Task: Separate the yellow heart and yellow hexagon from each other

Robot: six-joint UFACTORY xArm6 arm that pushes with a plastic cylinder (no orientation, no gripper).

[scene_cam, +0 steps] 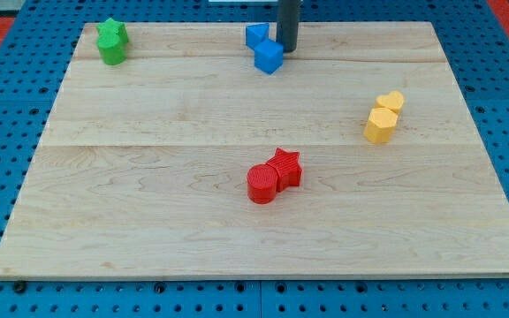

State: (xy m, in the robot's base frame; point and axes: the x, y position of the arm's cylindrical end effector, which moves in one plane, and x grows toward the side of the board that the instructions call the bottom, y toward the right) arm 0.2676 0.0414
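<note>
Lying nearest the view's bottom, a red cylinder (pixel 261 185) is pressing against a red star (pixel 286 167), the pair sitting just below the middle of the wooden table (pixel 148 221). Farther up, toward the view's right, the yellow hexagon (pixel 380 125) is touching the yellow heart (pixel 391 102), the heart sitting just above and slightly right of the hexagon, so the two are not apart. At the view's top, near the far edge, a blue cube (pixel 269 56) is resting just beside another blue block (pixel 256 36) whose shape I cannot make out. My tip (pixel 287 49) is standing immediately right of these blue blocks, close against the cube and well apart from the yellow pair. The rod is carrying no jaws, so no grip is showing. In the top left corner, two green blocks (pixel 111 41) are huddling together, their shapes unclear.
</note>
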